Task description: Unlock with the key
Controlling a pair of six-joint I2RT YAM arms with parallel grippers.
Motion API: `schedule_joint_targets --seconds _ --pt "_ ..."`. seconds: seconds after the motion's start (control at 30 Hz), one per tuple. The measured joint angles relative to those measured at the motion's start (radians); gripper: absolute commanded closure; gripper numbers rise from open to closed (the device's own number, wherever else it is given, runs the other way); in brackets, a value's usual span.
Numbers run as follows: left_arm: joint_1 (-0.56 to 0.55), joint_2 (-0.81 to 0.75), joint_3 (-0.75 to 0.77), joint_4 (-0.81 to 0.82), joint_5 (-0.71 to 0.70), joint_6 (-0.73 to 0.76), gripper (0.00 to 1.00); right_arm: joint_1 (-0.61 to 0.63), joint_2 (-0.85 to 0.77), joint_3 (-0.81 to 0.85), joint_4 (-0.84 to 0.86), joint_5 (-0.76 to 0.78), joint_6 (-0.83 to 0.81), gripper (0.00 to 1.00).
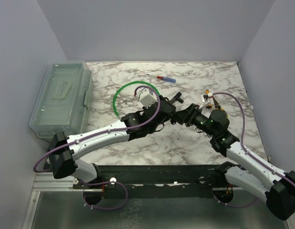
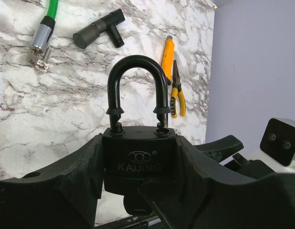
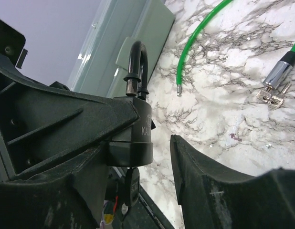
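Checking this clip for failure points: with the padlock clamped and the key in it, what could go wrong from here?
1. The key hangs nearer one finger of the right gripper; closing off-centre could knock it askew.
2. The left gripper clamps only the body of the padlock; a twist on the key might turn it in that grip.

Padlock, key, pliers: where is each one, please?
padlock [image 2: 139, 164], left wrist view, front of its body.
key [image 3: 132, 185], right wrist view, its black head.
pliers [image 2: 176, 85], left wrist view, the joint.
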State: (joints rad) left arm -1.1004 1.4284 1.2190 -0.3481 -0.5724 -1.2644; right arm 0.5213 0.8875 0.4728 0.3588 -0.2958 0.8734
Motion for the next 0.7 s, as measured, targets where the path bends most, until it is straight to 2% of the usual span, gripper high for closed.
schedule_joint_targets --seconds 0.2,0.27,0.4,0.43,0.5,0.53,0.57,0.6,0.7 --pt "0.008 0.024 0.002 -0.003 -0.010 -0.035 1.00 0.043 0.026 -0.005 0.019 0.083 0.000 0.52" --pt "0.008 0.028 0.002 -0.007 -0.017 -0.042 1.00 0.055 0.033 -0.005 0.029 0.106 -0.002 0.58" --pt "0.012 0.034 0.003 -0.016 -0.025 -0.053 1.00 0.070 0.051 -0.008 0.052 0.129 -0.003 0.64" --pt "0.013 0.036 0.003 -0.020 -0.026 -0.055 1.00 0.074 0.056 -0.010 0.057 0.134 -0.006 0.68" --pt "0.014 0.038 0.003 -0.027 -0.029 -0.059 1.00 0.078 0.064 -0.014 0.066 0.140 -0.010 0.84" --pt "0.014 0.039 0.003 -0.031 -0.029 -0.060 0.94 0.080 0.067 -0.016 0.071 0.142 -0.010 0.94" --pt "0.014 0.040 0.003 -0.036 -0.029 -0.062 0.85 0.082 0.069 -0.019 0.075 0.143 -0.010 0.99" --pt "0.014 0.040 0.003 -0.039 -0.029 -0.063 0.75 0.082 0.069 -0.022 0.079 0.142 -0.010 1.00" --pt "0.014 0.040 0.003 -0.040 -0.029 -0.060 0.31 0.084 0.069 -0.024 0.083 0.143 -0.011 1.00"
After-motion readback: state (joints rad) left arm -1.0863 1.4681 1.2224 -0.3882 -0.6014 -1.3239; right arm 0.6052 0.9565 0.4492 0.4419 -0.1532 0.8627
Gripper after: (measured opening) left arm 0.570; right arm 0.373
